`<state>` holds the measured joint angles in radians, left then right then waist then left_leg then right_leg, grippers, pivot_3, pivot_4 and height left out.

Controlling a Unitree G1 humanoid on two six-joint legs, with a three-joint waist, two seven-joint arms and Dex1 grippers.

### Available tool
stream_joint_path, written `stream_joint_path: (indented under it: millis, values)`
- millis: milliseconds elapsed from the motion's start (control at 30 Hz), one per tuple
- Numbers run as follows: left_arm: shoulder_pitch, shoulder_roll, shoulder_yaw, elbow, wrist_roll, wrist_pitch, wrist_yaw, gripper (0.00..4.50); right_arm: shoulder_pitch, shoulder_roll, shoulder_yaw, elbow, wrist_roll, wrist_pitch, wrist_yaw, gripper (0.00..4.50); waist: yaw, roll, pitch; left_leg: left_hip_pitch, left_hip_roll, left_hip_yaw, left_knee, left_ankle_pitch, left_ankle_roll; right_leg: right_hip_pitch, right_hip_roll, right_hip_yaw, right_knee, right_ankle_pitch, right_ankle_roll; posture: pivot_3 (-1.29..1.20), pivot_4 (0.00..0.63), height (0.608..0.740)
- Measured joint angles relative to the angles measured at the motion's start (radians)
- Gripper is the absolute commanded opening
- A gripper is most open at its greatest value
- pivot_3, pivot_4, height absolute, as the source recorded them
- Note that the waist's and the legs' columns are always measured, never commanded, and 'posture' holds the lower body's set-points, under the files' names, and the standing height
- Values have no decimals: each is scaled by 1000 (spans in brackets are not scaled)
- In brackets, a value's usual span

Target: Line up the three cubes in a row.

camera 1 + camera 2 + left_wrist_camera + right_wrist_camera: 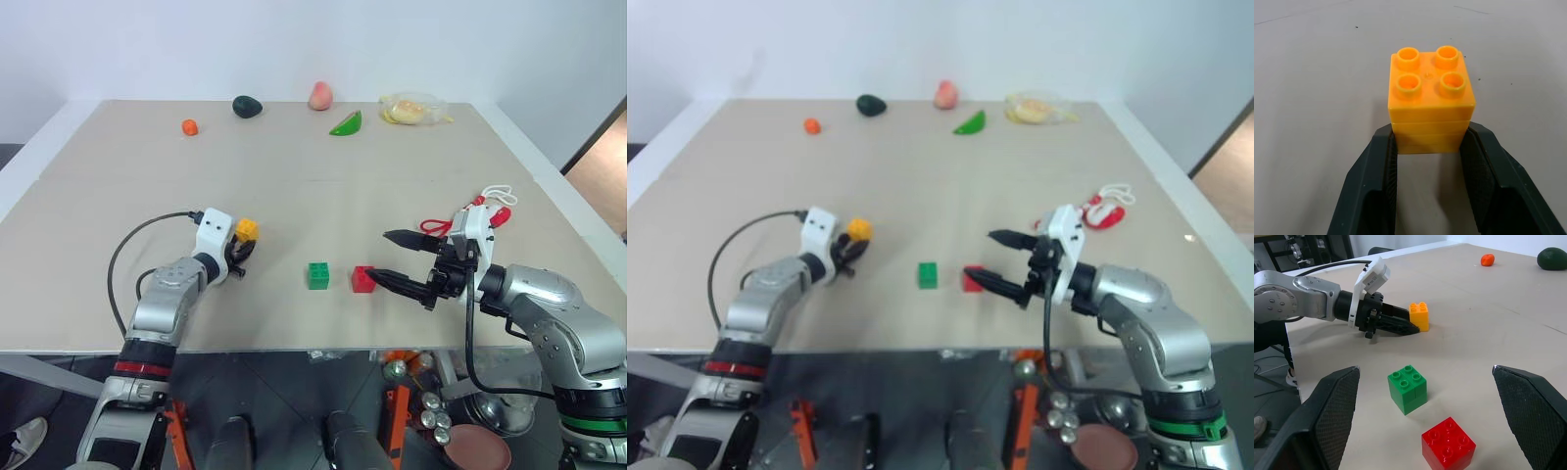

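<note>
We see the left hand [1430, 147] clamped on the yellow cube [1430, 105], resting on the tabletop [294, 196]; green cube [318, 275] and red cube [363, 279] sit side by side, right hand [402, 259] wide beside red.

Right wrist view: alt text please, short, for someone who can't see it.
The left gripper is shut on the yellow cube on a beige table. Nearer, between the right gripper's wide-open fingers, sit the green cube and red cube, apart.
</note>
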<state>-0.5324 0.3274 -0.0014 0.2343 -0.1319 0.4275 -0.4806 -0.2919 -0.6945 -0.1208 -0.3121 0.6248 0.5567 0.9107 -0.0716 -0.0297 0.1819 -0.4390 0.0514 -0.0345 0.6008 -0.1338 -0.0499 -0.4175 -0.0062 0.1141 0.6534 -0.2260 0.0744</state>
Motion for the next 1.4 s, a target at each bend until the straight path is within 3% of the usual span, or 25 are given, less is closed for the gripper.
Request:
stream_joint_path:
  millis: [133, 400, 633, 1033, 1400]
  values:
    - [-27, 29, 2, 42, -31, -114, -122, 1266, 0, -5, 0, 0, 1, 1, 5, 4500, 0, 0, 0, -1, 0, 0, 0, 0, 0, 0, 0, 0, 0, 0, 0, 0, 150, 740]
    - [-38, 169, -5, 252, -96, -463, -612, 1266, 7, -27, -5, 0, 19, 10, 30, 4500, -1, 0, 0, -1, 1, 1, -2, 0, 0, -1, -1, 0, 0, -1, -1, 0, 150, 740]
    - [-100, 194, -41, 465, -104, -622, -915, 1266, 18, -46, -15, -1, 33, 17, 44, 4500, 2, 0, 0, -1, 1, 1, -1, 0, 0, -1, -1, 0, -1, -1, -1, 0, 150, 740]
    - [-255, 118, -90, 707, -36, -806, -1058, 1266, 45, -65, -37, -24, 49, 41, 43, 4500, 0, 0, 0, -2, 1, 1, -1, 0, 0, -3, 0, 0, 0, -1, -1, 0, 150, 740]
    - [-311, 116, -91, 839, 16, -922, -1031, 1266, 55, -65, -37, -43, 59, 52, 34, 4500, 0, 0, 0, -2, 1, 1, 0, 0, 0, -2, 0, 0, 0, -1, -1, 0, 150, 740]
